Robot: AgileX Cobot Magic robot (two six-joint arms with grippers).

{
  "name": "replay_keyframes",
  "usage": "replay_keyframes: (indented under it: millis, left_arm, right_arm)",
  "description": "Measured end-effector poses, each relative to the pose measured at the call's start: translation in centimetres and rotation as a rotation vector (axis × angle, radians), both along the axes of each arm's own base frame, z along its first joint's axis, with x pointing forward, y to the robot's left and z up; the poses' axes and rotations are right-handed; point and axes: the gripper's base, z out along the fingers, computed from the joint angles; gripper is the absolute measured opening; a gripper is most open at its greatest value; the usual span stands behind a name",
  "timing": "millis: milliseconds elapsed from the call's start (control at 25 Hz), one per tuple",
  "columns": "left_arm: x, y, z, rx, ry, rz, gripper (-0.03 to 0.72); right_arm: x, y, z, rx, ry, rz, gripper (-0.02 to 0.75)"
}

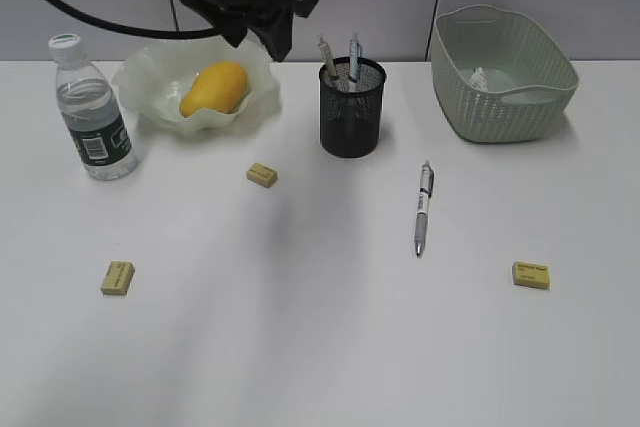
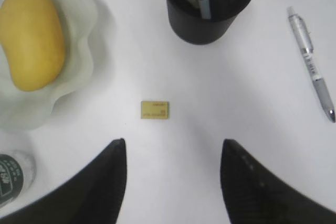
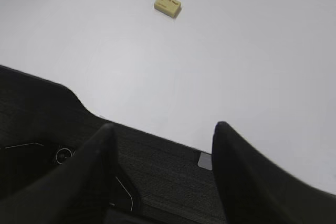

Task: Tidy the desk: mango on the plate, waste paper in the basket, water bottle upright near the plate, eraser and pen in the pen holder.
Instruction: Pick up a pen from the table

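- On the desk (image 1: 320,347) we find most of the tidying done: waste paper (image 1: 480,78) lies in the basket (image 1: 505,87), far right.
- The mango (image 1: 214,88) sits in the plate (image 1: 150,82), and the water bottle (image 1: 92,112) stands upright just beside it.
- The pen holder (image 1: 352,112) already has two pens; one pen (image 1: 424,207) lies loose to its right.
- We count three erasers out; we judge the middle eraser (image 2: 155,109) is the step in hand.
- The left gripper (image 2: 173,182) hangs above it, jaws wide and empty; next, we reckon, comes a straight descent and a squeeze.
- The right gripper (image 3: 163,177) waits off the desk edge, spread wide, empty.
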Motion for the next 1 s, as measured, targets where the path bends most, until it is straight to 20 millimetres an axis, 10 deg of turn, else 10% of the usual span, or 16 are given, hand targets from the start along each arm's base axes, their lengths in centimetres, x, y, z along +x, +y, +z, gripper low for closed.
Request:
replay_keyframes:
  millis: [440, 1000]
  left_arm:
    - [-3.5, 2.5, 0.5, 0.07, 0.063, -0.014, 0.436]
    - [-18.3, 13.6, -1.8, 0.178, 0.17, 0.0, 0.551]
  right_arm:
    - [0.1, 0.0, 0.1, 0.006, -0.014, 0.001, 0.459]
    - [0.5, 0.3, 0.0, -0.004, 0.01, 0.001, 0.459]
